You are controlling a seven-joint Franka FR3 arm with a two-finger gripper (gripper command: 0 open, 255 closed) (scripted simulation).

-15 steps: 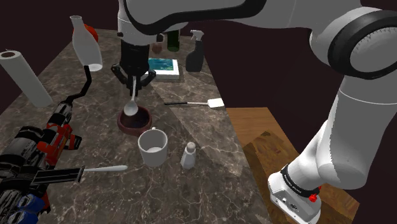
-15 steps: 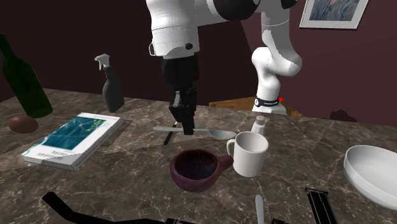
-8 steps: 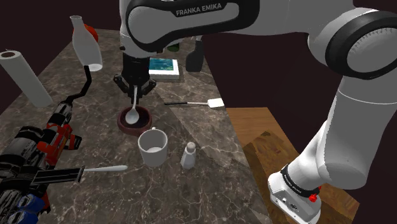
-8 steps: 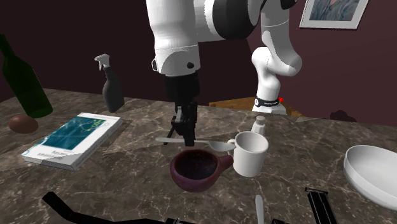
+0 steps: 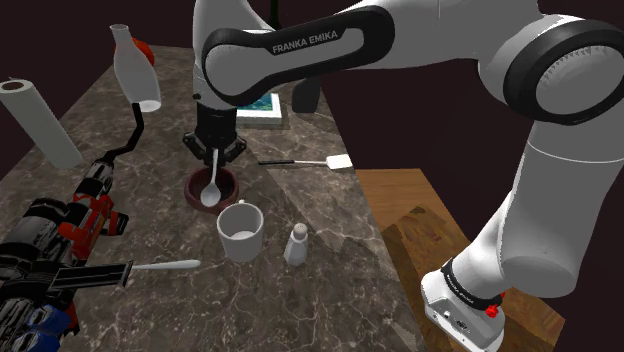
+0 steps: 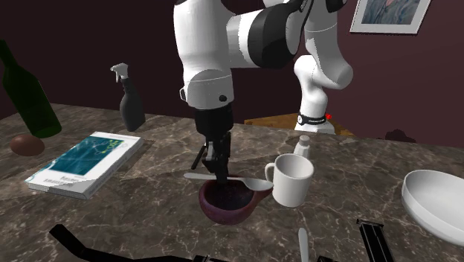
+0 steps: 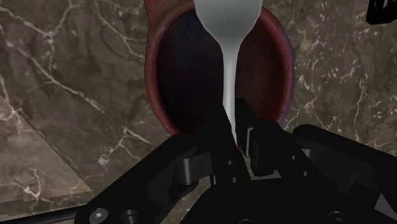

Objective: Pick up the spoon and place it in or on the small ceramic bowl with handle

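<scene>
In the shoulder view, upper left of centre, the pincer [image 5: 216, 152] pinches the grey spoon [image 5: 211, 184] by its handle, just above the dark red handled bowl [image 5: 230, 182]. Its long axis runs down the frame, head lowest, over the rim nearest the white mug [image 5: 241, 232]. Released here, it could tip out.

In the second exterior view, mid-frame, it lies nearly level, head pointing right and overhanging both rims.

In the wrist view, the head points away from the pincer.
</scene>
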